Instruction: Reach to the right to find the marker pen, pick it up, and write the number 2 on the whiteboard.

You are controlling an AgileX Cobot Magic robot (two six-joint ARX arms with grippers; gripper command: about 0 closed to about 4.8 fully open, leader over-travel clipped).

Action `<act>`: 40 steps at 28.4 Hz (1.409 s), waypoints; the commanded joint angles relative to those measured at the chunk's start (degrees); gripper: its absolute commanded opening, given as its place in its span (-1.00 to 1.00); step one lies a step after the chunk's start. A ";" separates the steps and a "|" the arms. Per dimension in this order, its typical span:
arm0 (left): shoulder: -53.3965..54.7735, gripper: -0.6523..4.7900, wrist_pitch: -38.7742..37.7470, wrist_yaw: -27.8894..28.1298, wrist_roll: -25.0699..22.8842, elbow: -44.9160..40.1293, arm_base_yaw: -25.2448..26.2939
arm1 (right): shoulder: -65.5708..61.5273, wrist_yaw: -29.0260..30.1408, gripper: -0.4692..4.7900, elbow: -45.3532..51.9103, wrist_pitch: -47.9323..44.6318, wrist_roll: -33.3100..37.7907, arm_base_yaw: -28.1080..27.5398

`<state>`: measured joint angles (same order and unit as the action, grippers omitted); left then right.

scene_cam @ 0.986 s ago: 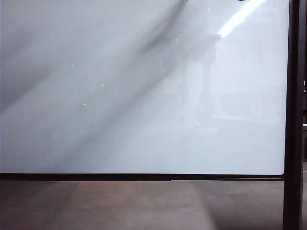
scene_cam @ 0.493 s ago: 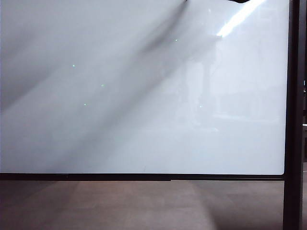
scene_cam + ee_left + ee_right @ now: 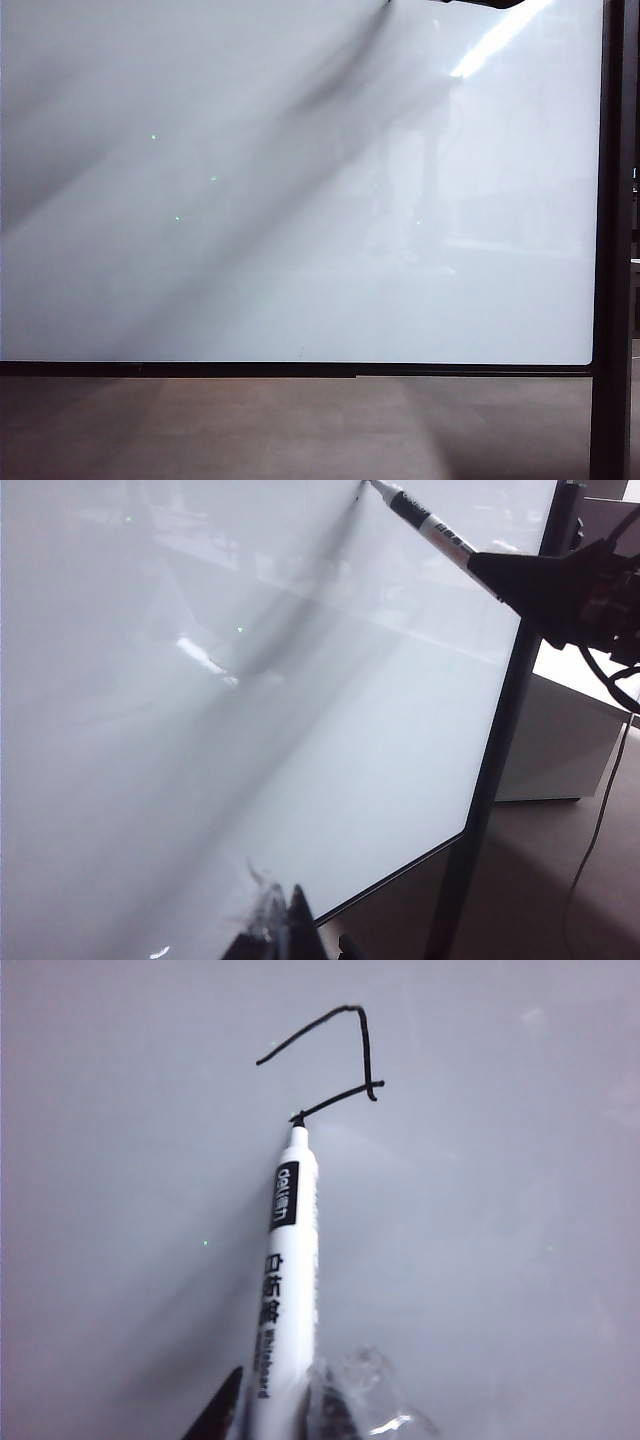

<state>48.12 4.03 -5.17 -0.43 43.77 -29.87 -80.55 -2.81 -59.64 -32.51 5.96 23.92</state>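
Glossy whiteboard (image 3: 300,250) fills background | marker pen (image 3: 287,1280) clamped low on barrel by right gripper (image 3: 270,1415), tip touching number 2 (image 3: 335,1060) at 12 o'clock | pen judged light, stiff, slippery | left gripper (image 3: 290,930) idle, opening cannot be told

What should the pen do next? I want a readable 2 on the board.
Probably drag the white marker pen, held in the right gripper, downward first, then sideways to draw the base: the black ink strokes on the glossy whiteboard lack one. Left gripper idles.
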 commanded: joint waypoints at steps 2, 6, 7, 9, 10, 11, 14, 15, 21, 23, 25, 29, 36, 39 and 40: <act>-0.11 -0.78 0.72 -0.02 -0.24 0.48 -0.07 | 0.07 -0.02 -0.65 -0.26 -0.07 0.04 0.09; -0.11 -0.78 0.72 -0.02 -0.24 0.48 -0.07 | 0.09 -0.02 -0.65 -0.26 1.46 0.04 0.09; -0.11 -0.78 0.72 -0.02 -0.24 0.48 -0.07 | 0.09 -0.02 -0.65 -0.26 1.86 0.04 0.09; -0.11 -0.78 0.72 -0.02 -0.24 0.48 -0.07 | 0.09 -0.02 -0.65 -0.26 2.73 0.04 0.09; -0.11 -0.78 0.72 -0.02 -0.24 0.48 -0.07 | 0.09 -0.02 -0.65 -0.26 3.04 0.04 0.09; -0.11 -0.78 0.72 -0.02 -0.24 0.48 -0.07 | 0.09 -0.02 -0.65 -0.26 3.28 0.04 0.09; -0.11 -0.78 0.72 -0.02 -0.24 0.48 -0.07 | 0.09 -0.02 -0.65 -0.26 4.07 0.04 0.09; -0.11 -0.78 0.72 -0.02 -0.24 0.48 -0.07 | 0.09 -0.04 -0.65 -0.26 4.24 0.04 0.09; -0.11 -0.78 0.70 -0.02 -0.24 0.48 -0.07 | 0.09 -0.04 -0.65 -0.26 4.76 0.04 0.09; -0.11 -0.78 0.70 -0.02 -0.24 0.48 -0.07 | 0.09 -0.07 -0.65 -0.26 5.88 0.04 0.09; -0.11 -0.78 0.70 -0.02 -0.24 0.48 -0.07 | 0.09 -0.07 -0.65 -0.26 6.62 0.04 0.09; -0.11 -0.78 0.70 -0.02 -0.24 0.48 -0.07 | 0.35 0.00 -0.65 -0.26 4.74 0.04 0.09; -0.11 -0.78 0.15 -0.02 -0.26 0.48 -0.07 | 3.41 2.49 -0.64 -0.26 8.55 0.02 0.11; -0.11 -0.78 0.15 -0.02 -0.24 0.48 -0.07 | 3.37 4.48 -0.58 -0.26 8.98 0.02 0.09; -0.13 -0.78 0.15 -0.02 -0.24 0.48 -0.07 | 3.37 4.44 -0.57 -0.26 9.07 0.00 0.09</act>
<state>48.12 3.66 -5.17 -0.43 43.77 -29.85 -77.47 1.32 -59.64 -22.87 5.96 23.92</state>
